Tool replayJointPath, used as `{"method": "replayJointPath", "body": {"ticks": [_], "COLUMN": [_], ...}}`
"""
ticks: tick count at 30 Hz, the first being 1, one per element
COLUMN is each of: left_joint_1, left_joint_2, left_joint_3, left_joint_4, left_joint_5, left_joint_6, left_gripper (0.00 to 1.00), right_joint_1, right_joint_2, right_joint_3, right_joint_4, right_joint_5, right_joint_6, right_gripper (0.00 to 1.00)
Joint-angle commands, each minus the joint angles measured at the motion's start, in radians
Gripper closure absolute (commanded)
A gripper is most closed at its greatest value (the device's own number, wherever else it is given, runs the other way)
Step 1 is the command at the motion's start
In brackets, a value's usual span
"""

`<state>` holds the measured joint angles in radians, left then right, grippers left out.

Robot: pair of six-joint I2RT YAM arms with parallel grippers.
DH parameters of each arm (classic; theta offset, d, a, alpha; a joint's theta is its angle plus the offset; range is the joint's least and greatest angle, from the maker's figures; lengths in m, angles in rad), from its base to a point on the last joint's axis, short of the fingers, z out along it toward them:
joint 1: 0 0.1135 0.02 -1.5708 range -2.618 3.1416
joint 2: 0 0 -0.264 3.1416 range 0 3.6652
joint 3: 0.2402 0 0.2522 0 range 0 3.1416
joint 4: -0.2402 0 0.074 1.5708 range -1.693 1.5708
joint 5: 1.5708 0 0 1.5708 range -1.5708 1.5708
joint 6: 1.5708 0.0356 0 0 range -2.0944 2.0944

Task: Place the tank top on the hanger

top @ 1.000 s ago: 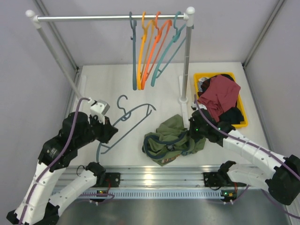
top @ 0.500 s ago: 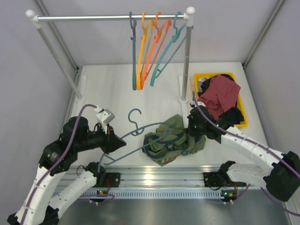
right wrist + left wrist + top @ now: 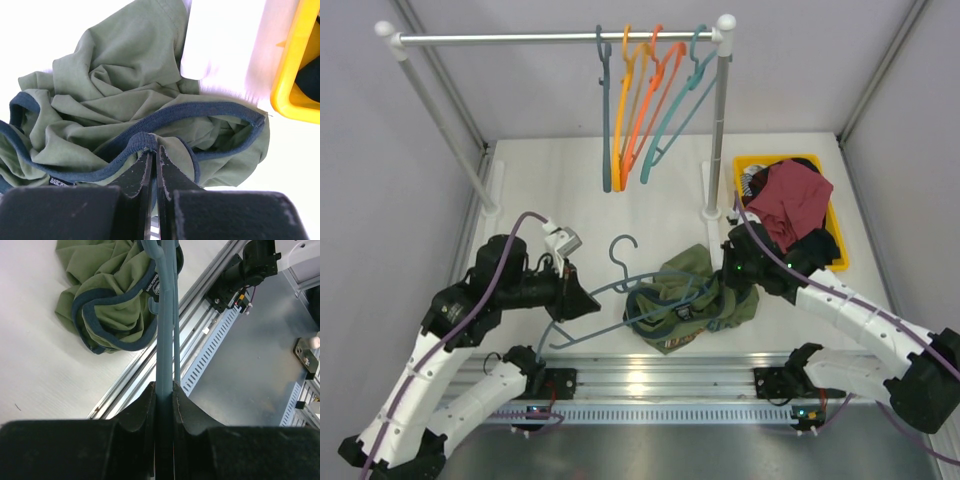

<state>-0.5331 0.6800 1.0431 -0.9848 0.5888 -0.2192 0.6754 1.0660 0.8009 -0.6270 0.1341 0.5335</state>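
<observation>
Left gripper (image 3: 164, 388) clamps hanger (image 3: 165, 335), tip over tank top (image 3: 107, 300).

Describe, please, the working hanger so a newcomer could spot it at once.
Below the clothes rail, the left gripper clamps one slate-teal hanger, its far end at the tank top. The other hangers all hang from the rail.

right end effector (image 3: 153, 165) pinching tank top (image 3: 115, 90) trim — yellow bin (image 3: 295, 75) corner

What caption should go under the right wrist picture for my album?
The right tool pinches the crumpled tank top by its dark trim, beside a yellow bin.
</observation>
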Motion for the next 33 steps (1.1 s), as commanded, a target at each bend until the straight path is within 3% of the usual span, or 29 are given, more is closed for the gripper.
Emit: {"method": "replayJointPath", "body": {"ticks": [1, 12, 20, 33], "left_joint_1": [-0.008, -0.085, -0.231, -0.237], "left_joint_2": [0.019, 0.072, 0.102, 0.092], "left_joint_3": [-0.005, -0.038, -0.051, 0.005], "left_joint_4": [0.095, 0.201, 0.253, 0.225], "left_joint_5": [0.042, -0.001, -0.231, -0.201], "left_joint_6": [-0.009, -0.023, -0.028, -0.006], "left_gripper": [1.00, 1.00, 1.00, 1.00], "right_joint_1": [-0.004, -0.005, -0.004, -0.007], "right_joint_2": [-0.021, -0.024, -0.040, -0.057], "right_joint_3": [0.055, 0.090, 0.098, 0.058], "right_joint_4": [-0.008, -0.037, -0.062, -0.074], "right_joint_5": [0.009, 0.006, 0.007, 0.032], "right_joint_6": [-0.009, -0.015, -0.024, -0.024], "right_gripper": [1.00, 1.00, 1.00, 1.00]}}
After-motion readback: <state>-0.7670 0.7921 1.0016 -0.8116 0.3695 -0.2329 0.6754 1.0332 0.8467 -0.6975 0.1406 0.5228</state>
